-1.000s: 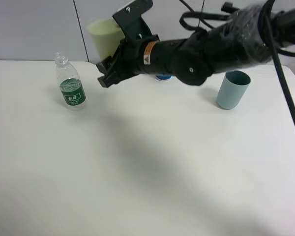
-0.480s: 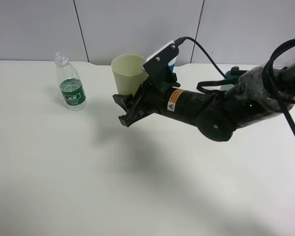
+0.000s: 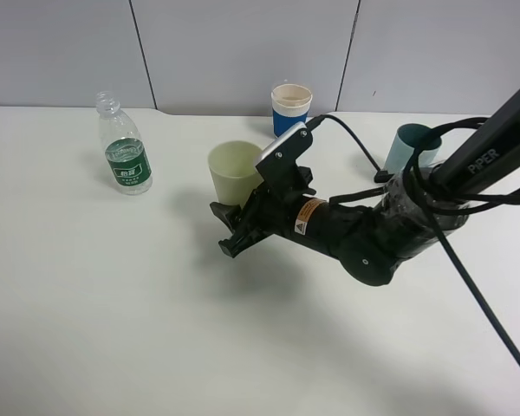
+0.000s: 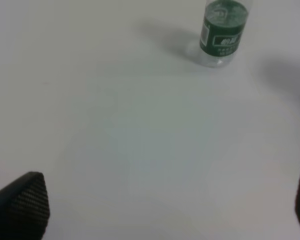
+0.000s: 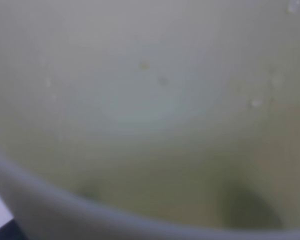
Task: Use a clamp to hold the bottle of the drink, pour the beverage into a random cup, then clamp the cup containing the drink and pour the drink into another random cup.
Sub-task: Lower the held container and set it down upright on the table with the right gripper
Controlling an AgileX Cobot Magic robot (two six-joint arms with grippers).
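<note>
A clear bottle (image 3: 124, 147) with a green label and no cap stands at the back left; it also shows in the left wrist view (image 4: 220, 32). My right gripper (image 3: 228, 227) is shut on a pale yellow-green cup (image 3: 233, 172), held upright low at the table's middle; I cannot tell whether it touches the table. The cup's inside (image 5: 150, 100) fills the right wrist view, with a few droplets on the wall. A blue-and-cream cup (image 3: 291, 107) stands at the back. A teal cup (image 3: 407, 146) stands at the right, partly behind the arm. My left gripper (image 4: 160, 210) is open and empty above bare table.
The right arm (image 3: 364, 234) and its cables stretch across the right half of the white table (image 3: 113, 303). A grey panel wall (image 3: 243, 43) runs behind the table's back edge. The left arm is out of the exterior view.
The right arm has come down and toward the front, carrying the yellow-green cup from high at the back down to table level. The blue-and-cream cup is now uncovered.
</note>
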